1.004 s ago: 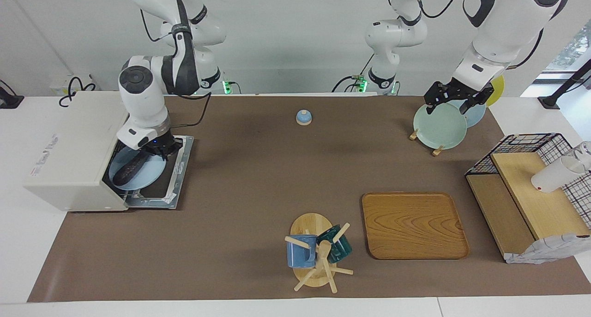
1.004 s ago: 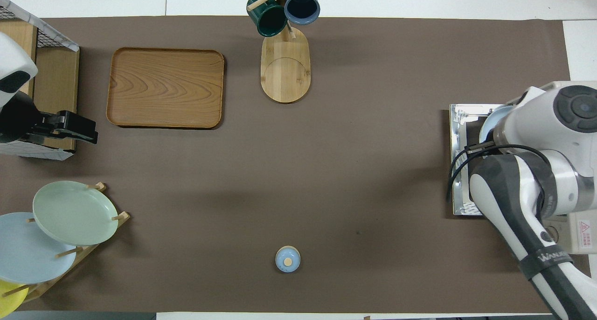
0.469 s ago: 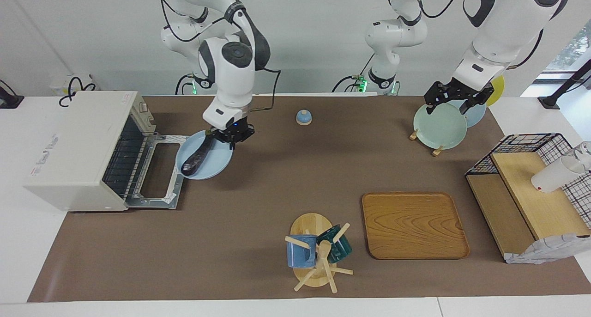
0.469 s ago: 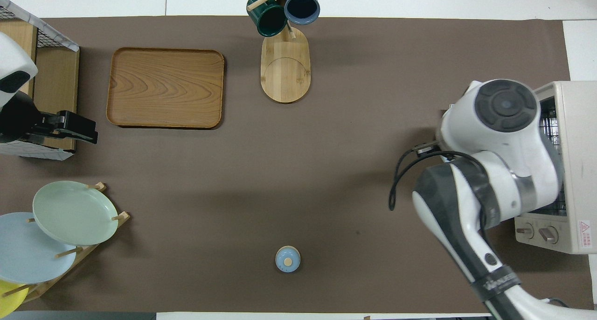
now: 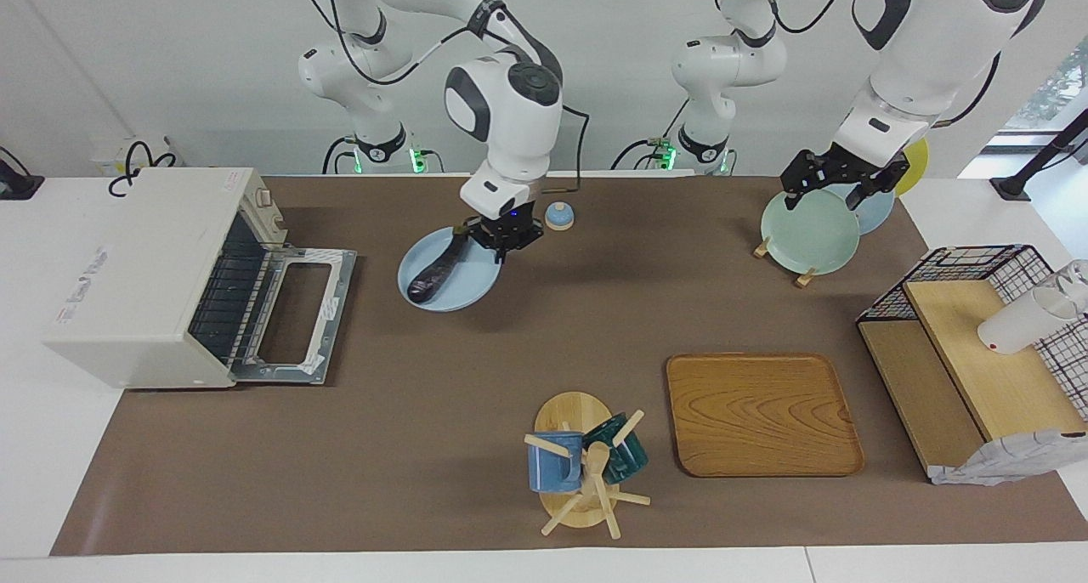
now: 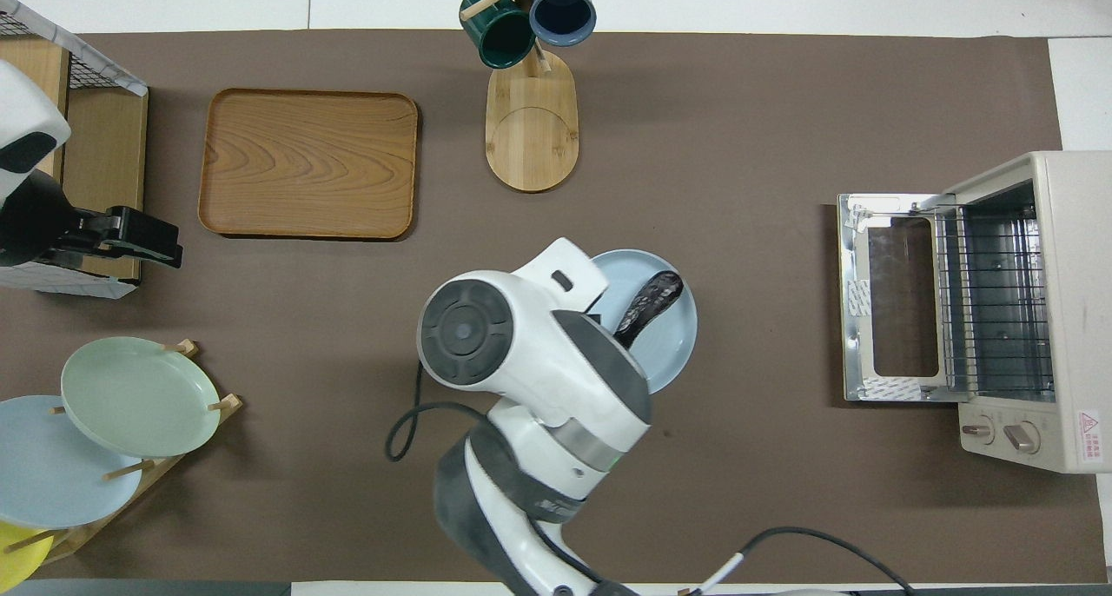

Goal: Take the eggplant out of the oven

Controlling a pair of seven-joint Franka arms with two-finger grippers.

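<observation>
The dark purple eggplant (image 5: pixel 433 273) lies on a light blue plate (image 5: pixel 463 292), outside the off-white oven (image 5: pixel 140 277). My right gripper (image 5: pixel 503 236) is shut on that plate's rim and holds it low over the brown mat, between the oven and the table's middle. In the overhead view the eggplant (image 6: pixel 647 305) and plate (image 6: pixel 676 344) show partly under the right arm. The oven (image 6: pixel 1042 309) stands at the right arm's end with its door (image 5: pixel 293 315) folded down and its rack bare. My left gripper (image 5: pixel 837 188) waits by the wire shelf.
A small blue lidded pot (image 5: pixel 558 216) stands just beside the right gripper, nearer the robots. A mug tree (image 5: pixel 582 464) and a wooden tray (image 5: pixel 761 413) lie farther out. A plate rack (image 5: pixel 812 226) and a wire shelf (image 5: pixel 977 353) stand at the left arm's end.
My right gripper has pulled the plate with the eggplant out of the oven and carried it toward the table's middle. The left arm has not moved.
</observation>
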